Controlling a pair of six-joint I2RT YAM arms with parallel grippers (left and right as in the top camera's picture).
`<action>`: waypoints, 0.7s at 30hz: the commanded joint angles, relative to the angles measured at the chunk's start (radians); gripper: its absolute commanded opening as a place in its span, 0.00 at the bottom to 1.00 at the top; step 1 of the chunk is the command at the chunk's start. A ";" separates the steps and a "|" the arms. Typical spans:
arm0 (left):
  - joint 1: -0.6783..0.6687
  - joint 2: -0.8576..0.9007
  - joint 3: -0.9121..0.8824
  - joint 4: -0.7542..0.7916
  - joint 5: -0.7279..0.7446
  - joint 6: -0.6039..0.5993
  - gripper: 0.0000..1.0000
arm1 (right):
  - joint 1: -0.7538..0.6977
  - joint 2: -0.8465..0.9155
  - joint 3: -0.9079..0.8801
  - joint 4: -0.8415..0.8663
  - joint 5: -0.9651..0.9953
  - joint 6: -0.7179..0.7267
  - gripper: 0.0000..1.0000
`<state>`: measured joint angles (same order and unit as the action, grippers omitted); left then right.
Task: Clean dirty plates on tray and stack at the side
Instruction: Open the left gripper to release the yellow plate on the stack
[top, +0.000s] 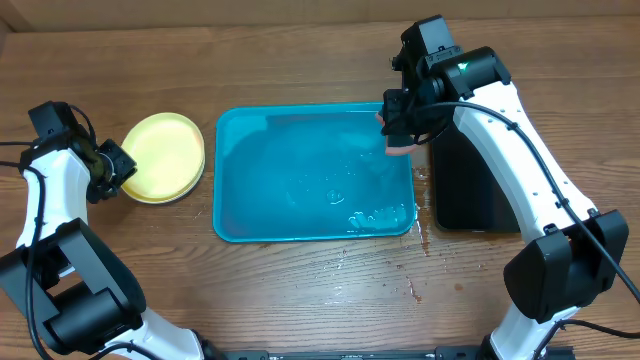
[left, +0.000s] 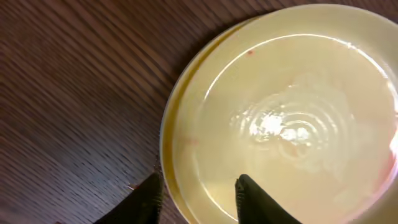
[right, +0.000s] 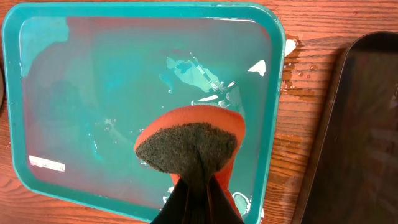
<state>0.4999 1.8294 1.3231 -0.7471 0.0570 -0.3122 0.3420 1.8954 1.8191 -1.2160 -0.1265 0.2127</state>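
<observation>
A stack of cream plates rests on the table left of the turquoise tray. The top plate looks wet and glossy. My left gripper is open at the stack's left edge, one finger outside the rim and one over the plate, with a gap on both sides. My right gripper is shut on an orange sponge with a dark scouring face, hanging over the tray's far right corner. The tray holds only water and smears.
A narrow black tray lies just right of the turquoise tray. Foam and water sit in the tray's near right corner, and drops wet the wood beside it.
</observation>
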 joint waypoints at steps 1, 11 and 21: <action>0.004 0.011 0.002 0.000 -0.021 -0.001 0.46 | 0.004 -0.016 0.000 0.005 -0.006 -0.003 0.04; -0.025 -0.008 0.004 0.020 0.140 0.115 0.48 | 0.003 -0.016 0.000 0.005 -0.005 -0.003 0.04; -0.271 -0.079 0.004 0.011 0.282 0.204 0.61 | -0.069 -0.016 0.000 -0.003 -0.004 0.000 0.04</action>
<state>0.3130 1.7958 1.3231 -0.7330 0.2722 -0.1524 0.3191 1.8954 1.8191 -1.2186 -0.1284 0.2127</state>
